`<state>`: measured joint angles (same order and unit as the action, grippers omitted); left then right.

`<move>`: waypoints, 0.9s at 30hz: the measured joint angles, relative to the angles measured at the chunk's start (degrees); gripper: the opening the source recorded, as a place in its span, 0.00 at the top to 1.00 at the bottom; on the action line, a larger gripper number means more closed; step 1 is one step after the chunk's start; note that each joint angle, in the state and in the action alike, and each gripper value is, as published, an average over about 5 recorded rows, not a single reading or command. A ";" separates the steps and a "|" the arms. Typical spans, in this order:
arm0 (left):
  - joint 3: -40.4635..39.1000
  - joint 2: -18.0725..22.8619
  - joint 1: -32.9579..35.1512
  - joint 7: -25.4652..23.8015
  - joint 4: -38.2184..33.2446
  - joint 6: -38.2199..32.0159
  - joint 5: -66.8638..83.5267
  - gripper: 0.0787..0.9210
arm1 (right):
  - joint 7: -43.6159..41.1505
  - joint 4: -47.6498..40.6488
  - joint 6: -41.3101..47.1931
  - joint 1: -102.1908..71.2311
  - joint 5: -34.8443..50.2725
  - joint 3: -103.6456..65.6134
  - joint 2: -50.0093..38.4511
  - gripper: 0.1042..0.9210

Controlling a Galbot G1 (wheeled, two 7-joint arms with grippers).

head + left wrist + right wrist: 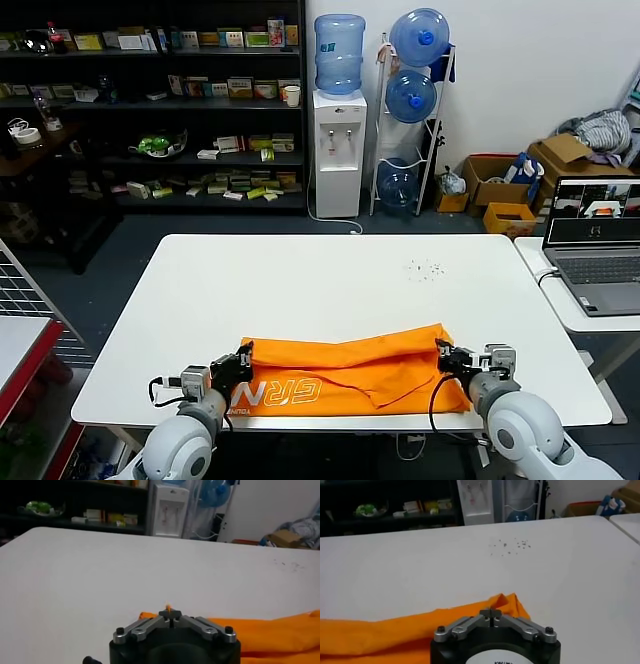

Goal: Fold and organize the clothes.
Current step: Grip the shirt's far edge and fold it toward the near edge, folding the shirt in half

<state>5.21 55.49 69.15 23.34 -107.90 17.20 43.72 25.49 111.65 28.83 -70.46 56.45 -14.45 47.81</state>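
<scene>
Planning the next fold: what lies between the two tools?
Only the orange T-shirt, spanning from left tool to right tool, per head view.

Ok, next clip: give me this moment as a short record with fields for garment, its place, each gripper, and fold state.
garment: orange T-shirt, white lettering showing near its left end
place: near edge of the white table
left gripper: jaws shut, at the shirt's left corner
right gripper: jaws shut, at the shirt's right corner
fold state: lying in a long band, creased, not yet a neat stack
</scene>
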 measured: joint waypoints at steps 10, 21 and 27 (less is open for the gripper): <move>0.82 -0.29 0.13 -0.36 0.35 -0.32 -0.64 0.98 | 0.25 0.20 0.11 -0.20 0.12 0.11 0.09 0.98; 1.26 -0.41 1.19 -0.50 1.31 -0.21 -1.42 0.88 | 0.15 1.17 0.36 -0.99 0.00 -0.04 -0.16 0.82; 1.83 -0.48 1.84 -0.37 1.32 -0.27 -2.22 0.67 | -0.38 2.06 -0.04 -1.85 -0.07 -0.79 -0.60 0.61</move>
<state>7.04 55.01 70.99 22.97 -106.58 16.93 41.50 25.11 113.70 28.80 -72.31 56.38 -15.24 47.21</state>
